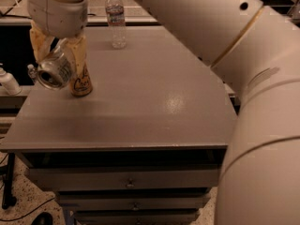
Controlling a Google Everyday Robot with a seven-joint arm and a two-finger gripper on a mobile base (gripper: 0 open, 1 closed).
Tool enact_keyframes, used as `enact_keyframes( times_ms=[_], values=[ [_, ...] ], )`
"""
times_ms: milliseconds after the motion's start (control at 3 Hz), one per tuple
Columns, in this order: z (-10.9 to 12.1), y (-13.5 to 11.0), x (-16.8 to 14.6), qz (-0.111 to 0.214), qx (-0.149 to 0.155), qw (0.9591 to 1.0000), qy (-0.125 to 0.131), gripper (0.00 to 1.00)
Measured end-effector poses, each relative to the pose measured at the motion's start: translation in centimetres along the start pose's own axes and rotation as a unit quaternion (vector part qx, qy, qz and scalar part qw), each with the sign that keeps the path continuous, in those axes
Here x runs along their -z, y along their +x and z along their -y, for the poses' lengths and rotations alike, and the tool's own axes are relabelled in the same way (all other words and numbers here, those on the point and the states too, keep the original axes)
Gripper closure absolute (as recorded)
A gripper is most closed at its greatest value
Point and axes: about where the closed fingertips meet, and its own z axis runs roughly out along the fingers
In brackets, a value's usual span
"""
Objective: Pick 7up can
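Observation:
My gripper (pixel 57 55) hangs from the big white arm at the upper left, above the left part of the grey table (pixel 140 107). Its tan fingers (pixel 77 48) are shut on the 7up can (pixel 55 70), which lies tilted on its side in the grip with its silver end facing the camera. The can is held clear of the table top. Its white and green side is mostly hidden by the fingers.
An orange-gold can (pixel 81 83) stands upright on the table just behind and below the held can. A clear water bottle (pixel 115 18) stands at the far edge. A white bottle (pixel 7 81) sits off the table's left side. Drawers (pixel 126 182) run under the front edge.

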Motion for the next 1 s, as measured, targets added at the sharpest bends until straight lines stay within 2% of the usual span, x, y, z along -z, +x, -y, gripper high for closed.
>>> enact_keyframes(
  times_ms=[333,667,1000],
  values=[
    [-0.5,0.6,5.2,0.006,-0.036,0.9971,0.067,1.00],
    [-1.8,1.2,9.6,0.012,-0.083,0.9870,0.137,1.00],
    [-4.1,1.8,12.6,0.017,-0.146,0.9671,0.207,1.00]
  ],
)
